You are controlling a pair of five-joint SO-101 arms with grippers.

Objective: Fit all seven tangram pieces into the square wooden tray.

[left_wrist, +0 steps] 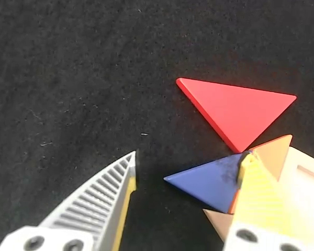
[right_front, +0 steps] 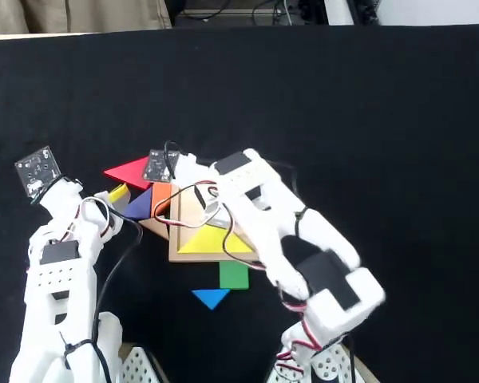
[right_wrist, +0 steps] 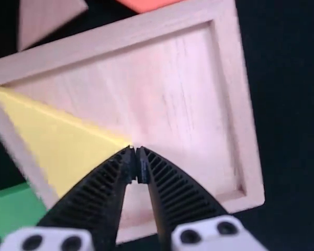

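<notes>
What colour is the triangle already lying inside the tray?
Yellow; the triangle shows best in the right wrist view.

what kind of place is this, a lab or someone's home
Most likely a robotics lab or test bench. A white left arm and right arm sit at a table covered in black cloth, with a wooden tray and tangram pieces, and cables beyond the far edge.

a black cloth (right_front: 383, 120) covers the whole table, matte and slightly fuzzy, with small pale specks of lint (left_wrist: 144, 134) scattered on it. beyond its far edge, beige fabric (right_front: 72, 14) hangs at the left corner, dark cables (right_front: 223, 9) loop along the middle, and a pale surface (right_front: 439, 9) shows at the right corner.
</notes>
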